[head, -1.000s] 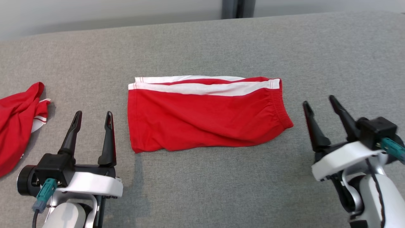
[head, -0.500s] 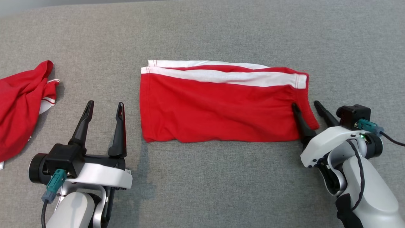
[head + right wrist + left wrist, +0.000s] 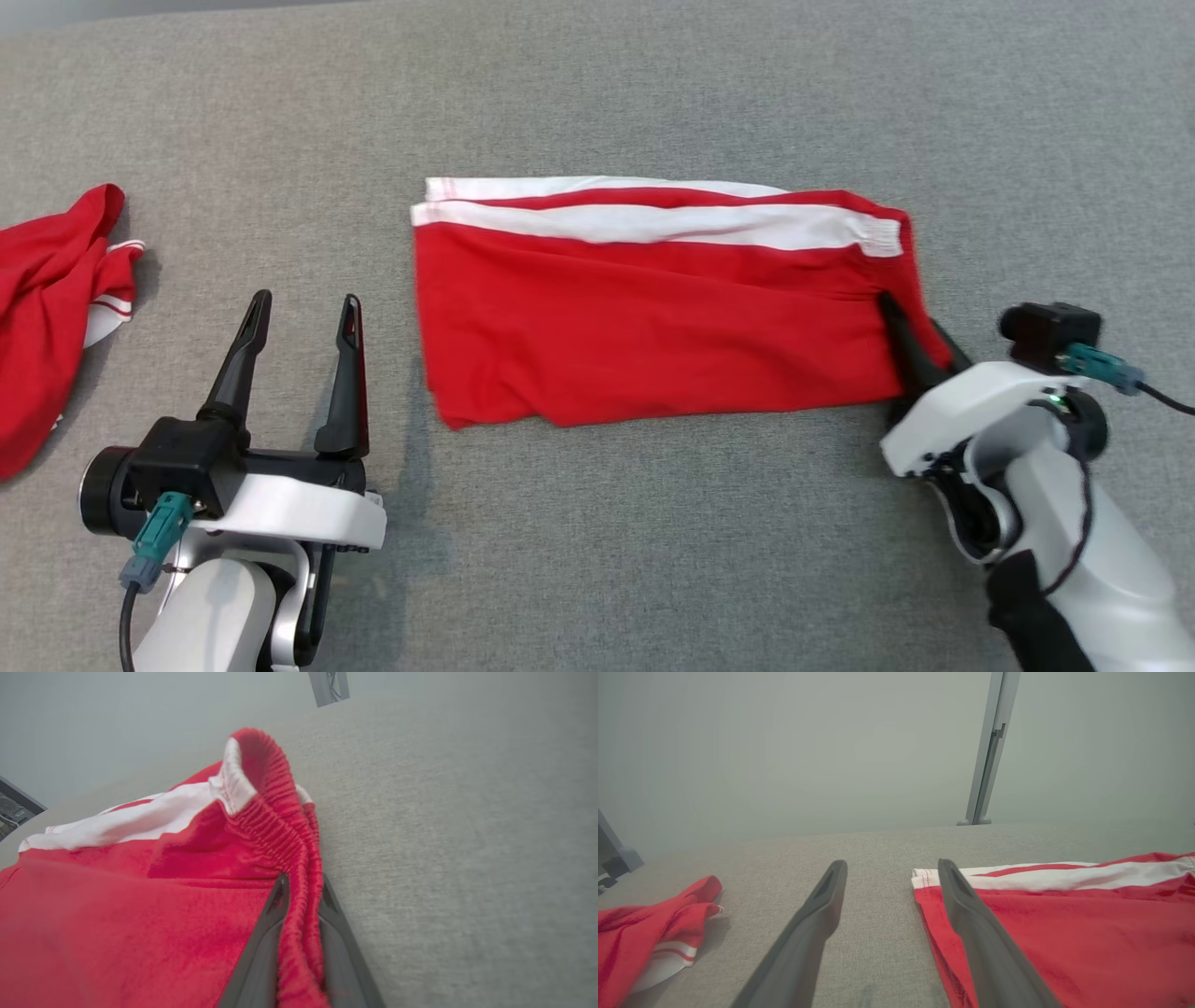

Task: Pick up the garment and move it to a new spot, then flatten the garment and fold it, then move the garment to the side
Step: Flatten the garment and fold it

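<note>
The garment, red shorts with white side stripes, lies folded flat on the grey cloth surface in the middle of the head view. My right gripper is shut on its elastic waistband at the right end. In the right wrist view the ribbed red band is pinched between the two fingers of that gripper and stands slightly raised. My left gripper is open and holds nothing, just left of the garment's leg hem. The left wrist view shows this gripper beside the hem of the garment.
A second red and white piece of clothing lies crumpled at the far left, also seen from the left wrist. A grey post rises behind the far edge of the surface. Bare grey cloth stretches in front of the garment.
My right gripper reached in to the garment's right end and shut on the waistband, which now puckers upward. The left gripper stayed open. The head camera tilted down early on.
</note>
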Controlling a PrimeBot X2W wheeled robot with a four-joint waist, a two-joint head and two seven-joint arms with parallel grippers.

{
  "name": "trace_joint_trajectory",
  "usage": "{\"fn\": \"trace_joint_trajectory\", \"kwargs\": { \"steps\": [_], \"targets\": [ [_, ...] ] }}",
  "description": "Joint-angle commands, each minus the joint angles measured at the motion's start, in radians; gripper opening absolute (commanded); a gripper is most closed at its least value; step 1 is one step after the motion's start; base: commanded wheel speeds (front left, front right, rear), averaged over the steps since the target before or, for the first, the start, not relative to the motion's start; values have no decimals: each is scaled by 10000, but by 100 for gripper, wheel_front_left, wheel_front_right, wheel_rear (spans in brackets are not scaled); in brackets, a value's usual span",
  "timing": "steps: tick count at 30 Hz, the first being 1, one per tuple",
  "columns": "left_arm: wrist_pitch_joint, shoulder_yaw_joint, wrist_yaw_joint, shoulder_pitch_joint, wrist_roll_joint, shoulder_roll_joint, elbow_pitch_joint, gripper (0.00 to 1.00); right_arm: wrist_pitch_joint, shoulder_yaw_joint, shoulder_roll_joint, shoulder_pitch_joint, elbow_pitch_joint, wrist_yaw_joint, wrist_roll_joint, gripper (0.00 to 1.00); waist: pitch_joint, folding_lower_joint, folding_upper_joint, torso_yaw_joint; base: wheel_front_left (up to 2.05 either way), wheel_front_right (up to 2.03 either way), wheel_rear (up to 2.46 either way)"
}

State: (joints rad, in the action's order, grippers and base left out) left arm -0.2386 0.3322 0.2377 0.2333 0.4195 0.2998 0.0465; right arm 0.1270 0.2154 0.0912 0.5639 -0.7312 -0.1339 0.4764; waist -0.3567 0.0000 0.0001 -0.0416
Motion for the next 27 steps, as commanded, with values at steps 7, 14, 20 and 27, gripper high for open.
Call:
{"fn": "trace_joint_trajectory", "kwargs": {
  "steps": [7, 14, 20, 27],
  "targets": [
    [-25, -16, 80, 29, 18, 112, -102, 100, 390, -923, 1237, -773, -261, 58, 558, 0, 115, 0, -1, 273, 0, 0, 0],
    [41, -12, 148, -77, 42, 185, -197, 100, 29, -1257, 1247, -534, 488, 32, 866, 0, 204, 0, -1, 537, 0, 0, 0],
    [115, 57, 174, -87, 41, 215, -239, 100, -818, -696, 808, -221, 2037, 35, 1097, 0, 298, 0, -1, 610, 0, 0, 0],
    [133, 204, 149, 25, 83, 102, -235, 100, -1745, 625, 45, 148, 3562, 32, 481, 0, 365, 0, -1, 289, 0, 0, 0]
  ]
}}
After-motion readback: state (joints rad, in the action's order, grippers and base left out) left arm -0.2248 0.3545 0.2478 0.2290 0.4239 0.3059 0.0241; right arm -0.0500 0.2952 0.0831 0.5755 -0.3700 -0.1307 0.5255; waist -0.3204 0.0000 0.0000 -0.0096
